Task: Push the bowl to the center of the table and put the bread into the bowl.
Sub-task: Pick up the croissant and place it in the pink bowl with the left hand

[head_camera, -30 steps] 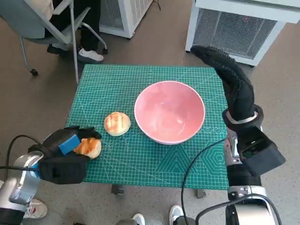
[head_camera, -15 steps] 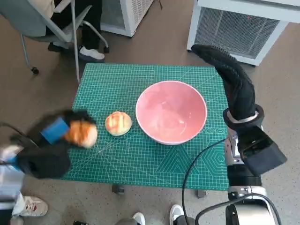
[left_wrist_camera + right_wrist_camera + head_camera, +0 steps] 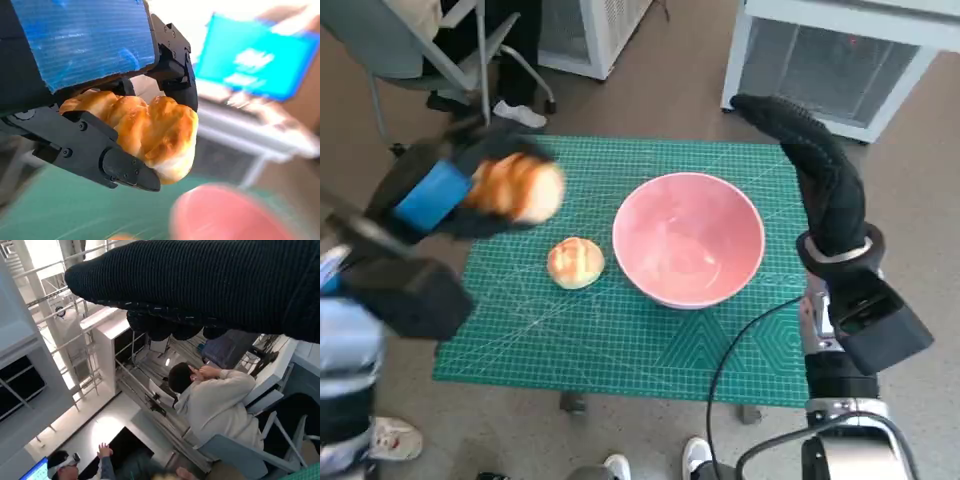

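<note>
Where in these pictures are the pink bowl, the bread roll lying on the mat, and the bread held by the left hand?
pink bowl (image 3: 688, 238), head view, inner floor.
bread roll (image 3: 575, 263), head view, top crust.
held bread (image 3: 150, 127), left wrist view, browned side.

Two bread rolls (image 3: 520, 187) (image 3: 576, 263), one pink bowl (image 3: 688, 240), one green mat (image 3: 620, 340).

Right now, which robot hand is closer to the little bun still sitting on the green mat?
Left. The left hand, holding another piece of bread, is raised just above the bun. The right hand is beyond the pink bowl, far from it.
</note>
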{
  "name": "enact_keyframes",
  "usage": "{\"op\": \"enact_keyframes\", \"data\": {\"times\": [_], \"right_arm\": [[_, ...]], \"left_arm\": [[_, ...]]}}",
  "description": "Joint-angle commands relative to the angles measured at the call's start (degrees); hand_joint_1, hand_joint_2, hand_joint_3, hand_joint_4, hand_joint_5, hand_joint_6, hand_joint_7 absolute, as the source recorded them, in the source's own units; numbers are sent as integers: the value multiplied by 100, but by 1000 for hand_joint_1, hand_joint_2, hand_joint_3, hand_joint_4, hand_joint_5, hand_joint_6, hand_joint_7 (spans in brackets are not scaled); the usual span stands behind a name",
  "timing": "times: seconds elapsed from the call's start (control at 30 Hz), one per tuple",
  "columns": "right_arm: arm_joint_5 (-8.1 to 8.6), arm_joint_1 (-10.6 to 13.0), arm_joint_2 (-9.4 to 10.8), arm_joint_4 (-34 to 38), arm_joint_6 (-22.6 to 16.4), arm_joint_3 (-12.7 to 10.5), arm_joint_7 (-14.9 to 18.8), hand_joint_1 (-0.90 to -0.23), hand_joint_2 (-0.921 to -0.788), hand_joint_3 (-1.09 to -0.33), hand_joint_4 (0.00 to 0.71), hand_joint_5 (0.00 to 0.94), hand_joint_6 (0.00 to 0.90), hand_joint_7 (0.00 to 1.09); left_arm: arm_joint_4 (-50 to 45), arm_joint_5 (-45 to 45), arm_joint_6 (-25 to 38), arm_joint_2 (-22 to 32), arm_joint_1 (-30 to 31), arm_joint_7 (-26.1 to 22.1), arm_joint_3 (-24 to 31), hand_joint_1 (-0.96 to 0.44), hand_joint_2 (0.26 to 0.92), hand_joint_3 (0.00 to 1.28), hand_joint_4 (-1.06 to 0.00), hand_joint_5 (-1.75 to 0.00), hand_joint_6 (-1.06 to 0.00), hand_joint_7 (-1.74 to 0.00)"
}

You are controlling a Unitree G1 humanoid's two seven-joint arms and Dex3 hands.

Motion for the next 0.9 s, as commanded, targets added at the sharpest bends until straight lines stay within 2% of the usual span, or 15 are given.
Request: {"op": "enact_keyframes", "data": {"times": [0.03,0.23,0.4,0.73,0.83,0.87,0.9], "right_arm": [[-2,133,-9,-2,64,-24,-41,-591,-921,-854,255,15,-1,618],[38,172,-6,-102,84,-17,-24,-590,-921,-856,254,15,-1,619],[59,238,2,-251,133,-16,-38,-580,-921,-861,252,14,-1,617],[69,397,28,-583,297,-43,-119,-573,-921,-883,245,13,-1,623],[48,442,27,-662,338,-47,-162,-575,-921,-887,244,13,-1,628],[42,457,27,-694,357,-48,-179,-575,-921,-888,244,13,-1,628],[35,471,29,-724,374,-47,-194,-575,-921,-890,244,14,-1,629]], "left_arm": [[609,296,-193,-320,-668,-23,-512,0,920,97,-649,-1170,-594,-1245],[1643,540,-356,-787,-1455,-174,-1077,0,920,102,-663,-1182,-570,-1242],[2454,865,-444,-1152,-1896,-73,-1457,0,920,115,-657,-1186,-546,-1268],[3705,1370,-600,-1709,-2273,159,-1962,0,921,136,-626,-1208,-530,-1293],[3948,1417,-554,-1817,-2315,67,-2068,0,921,210,-531,-1291,-458,-1375],[4030,1421,-521,-1850,-2333,-15,-2109,0,921,257,-471,-1343,-411,-1432],[4084,1423,-503,-1870,-2345,-73,-2134,-46,904,233,-414,-1022,-359,-1154]]}}
